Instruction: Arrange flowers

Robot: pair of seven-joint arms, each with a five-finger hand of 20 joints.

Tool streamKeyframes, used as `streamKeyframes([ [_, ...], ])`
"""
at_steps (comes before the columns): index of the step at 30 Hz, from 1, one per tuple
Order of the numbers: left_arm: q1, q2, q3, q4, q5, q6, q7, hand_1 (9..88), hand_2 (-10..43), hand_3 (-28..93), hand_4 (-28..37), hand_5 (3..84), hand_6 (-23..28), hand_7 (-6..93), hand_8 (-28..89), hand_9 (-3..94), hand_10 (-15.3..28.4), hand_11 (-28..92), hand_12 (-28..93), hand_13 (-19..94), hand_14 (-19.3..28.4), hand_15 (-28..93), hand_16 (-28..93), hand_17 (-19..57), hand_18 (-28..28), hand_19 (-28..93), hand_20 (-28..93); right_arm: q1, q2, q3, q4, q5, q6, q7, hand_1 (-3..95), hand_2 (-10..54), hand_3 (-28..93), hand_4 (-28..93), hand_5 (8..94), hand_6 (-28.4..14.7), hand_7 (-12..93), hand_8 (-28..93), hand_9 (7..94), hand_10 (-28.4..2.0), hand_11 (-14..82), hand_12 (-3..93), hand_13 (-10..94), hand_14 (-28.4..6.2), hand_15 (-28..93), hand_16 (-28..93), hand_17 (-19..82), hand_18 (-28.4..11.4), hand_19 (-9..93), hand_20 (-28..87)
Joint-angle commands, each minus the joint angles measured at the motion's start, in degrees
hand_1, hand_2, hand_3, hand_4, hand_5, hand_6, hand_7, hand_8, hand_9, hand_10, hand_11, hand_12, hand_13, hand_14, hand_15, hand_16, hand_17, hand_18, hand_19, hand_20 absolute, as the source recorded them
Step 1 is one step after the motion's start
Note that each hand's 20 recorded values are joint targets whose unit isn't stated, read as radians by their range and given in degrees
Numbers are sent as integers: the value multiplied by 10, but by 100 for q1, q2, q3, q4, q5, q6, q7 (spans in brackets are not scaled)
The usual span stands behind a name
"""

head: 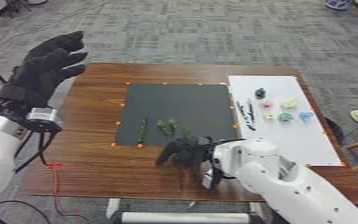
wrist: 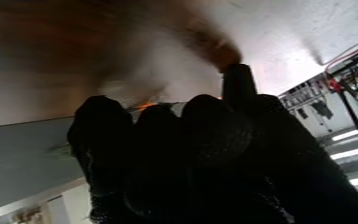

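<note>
My right hand [head: 188, 152] is over the brown table just in front of the black mat's [head: 177, 95] front edge, fingers loosely bent and pointing down, with nothing visibly gripped. In the right wrist view the same hand [wrist: 189, 160] has its fingers bent side by side. One green stem [head: 143, 131] lies along the mat's left part. Leafy green stems [head: 167, 128] lie near its front middle, the closest beside my right hand. Small pink [head: 267, 104], cream [head: 289, 103] and blue [head: 306, 116] flower heads rest on the white sheet. My left hand [head: 42, 67] is raised off the table's left side, fingers straight.
The white sheet [head: 309, 142] also holds a small dark item [head: 260, 93] and slim black pieces [head: 250, 111]. Orange markers line the mat and sheet. A red cable [head: 56, 177] hangs at the table's front left. A shoe and chair stand beyond the right edge.
</note>
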Motion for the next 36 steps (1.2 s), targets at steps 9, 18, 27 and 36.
streamKeyframes([
  [9,76,-59,-78,-59,-15,52,26,258,-35,671,-245,220,14,192,-93,152,87,215,198,66,116,421,-38,-106,185,380,123,54,560,29,227,-83,-120,377,145,328,932,-90,515,24,147,-130,877,-92,644,377,838,-96,827,397,582,-235,932,708],
  [18,69,-55,-84,-58,-13,64,33,257,-36,673,-248,220,14,193,-94,153,88,218,197,66,118,422,-40,-106,186,381,122,264,532,-50,412,-170,-11,507,143,329,932,-89,521,22,143,-129,877,-92,644,376,838,-96,828,397,582,-235,932,709],
  [27,49,-60,-64,-53,-8,52,40,257,-37,675,-252,222,14,196,-95,153,89,218,196,67,118,423,-41,-106,187,383,121,619,487,-295,622,-183,148,592,142,330,932,-93,526,22,144,-128,878,-92,645,376,839,-95,828,397,583,-236,932,710],
  [36,15,-56,-40,-38,-5,50,24,258,-36,676,-252,222,14,197,-96,153,88,217,197,67,118,423,-41,-107,188,385,120,745,448,-411,681,-269,192,600,141,330,932,-94,530,23,145,-129,878,-91,645,377,841,-95,828,398,583,-235,932,710],
])
